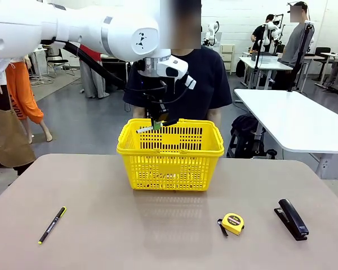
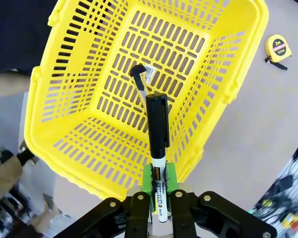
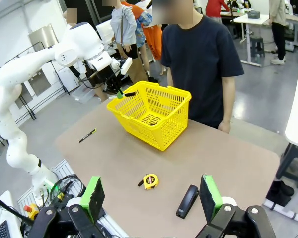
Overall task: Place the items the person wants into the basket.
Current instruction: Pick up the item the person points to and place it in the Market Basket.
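- A white robot arm's left gripper (image 2: 159,181) hangs over a yellow plastic shopping basket with slotted lattice sides (image 2: 69,94). Its green pads (image 2: 147,178) are pinched tight on the barrel of a white marker with a black cap (image 2: 158,134).
- Seen from the left wrist, the marker's long axis runs straight out from between the jaws. The black cap leads over the basket's open mouth and the white tail pokes back a little behind the pads. Seen from the right wrist, the marker lies near level.
- Directly under the jaws is the basket's rim. Beyond the cap, on the basket floor, lies a slim item with a black end (image 2: 137,73), part hidden by the marker; what it is cannot be told.
- A person in a dark navy T-shirt (image 1: 200,84) stands just behind the basket, at the far edge of the brown table (image 1: 129,242).
- The right gripper (image 3: 151,197) hovers well back from the basket, jaws spread wide and holding nothing.
- Ahead of and between those jaws, a small round yellow-and-black tape measure (image 3: 150,181) rests on the table. A black stapler (image 3: 186,201) lies nearer one pad. A thin black pen with a yellow tip (image 3: 88,135) lies far out on the other side.
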Motion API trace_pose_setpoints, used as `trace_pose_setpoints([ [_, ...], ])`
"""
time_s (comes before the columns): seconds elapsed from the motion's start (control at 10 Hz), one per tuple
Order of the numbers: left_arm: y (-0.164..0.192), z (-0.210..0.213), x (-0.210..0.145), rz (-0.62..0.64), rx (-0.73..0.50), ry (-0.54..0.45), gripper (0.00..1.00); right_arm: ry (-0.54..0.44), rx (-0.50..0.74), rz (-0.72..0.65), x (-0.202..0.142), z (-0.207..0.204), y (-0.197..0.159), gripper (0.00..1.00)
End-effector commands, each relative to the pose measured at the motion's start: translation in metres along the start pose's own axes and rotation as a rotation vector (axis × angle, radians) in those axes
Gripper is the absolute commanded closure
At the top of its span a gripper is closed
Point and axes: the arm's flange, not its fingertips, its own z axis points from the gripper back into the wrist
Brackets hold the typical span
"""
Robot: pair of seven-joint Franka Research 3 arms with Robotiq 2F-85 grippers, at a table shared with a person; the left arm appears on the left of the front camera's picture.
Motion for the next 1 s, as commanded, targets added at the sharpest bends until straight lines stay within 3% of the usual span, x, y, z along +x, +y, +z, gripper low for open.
trace_pose_setpoints([
  [0.0, 0.022, -0.023, 0.016, -0.161, -0.027, 0.003, 0.88, -0.015, 0.023, 0.01, 0.001, -0.002, 0.001, 0.0],
  [0.4, 0.041, -0.064, 0.03, -0.318, -0.062, 0.013, 0.88, -0.015, 0.023, 0.01, 0.001, -0.002, 0.001, 0.0],
  [0.9, 0.049, -0.122, 0.046, -0.316, -0.136, 0.136, 0.88, -0.015, 0.023, 0.01, 0.001, -0.002, 0.001, 0.0],
])
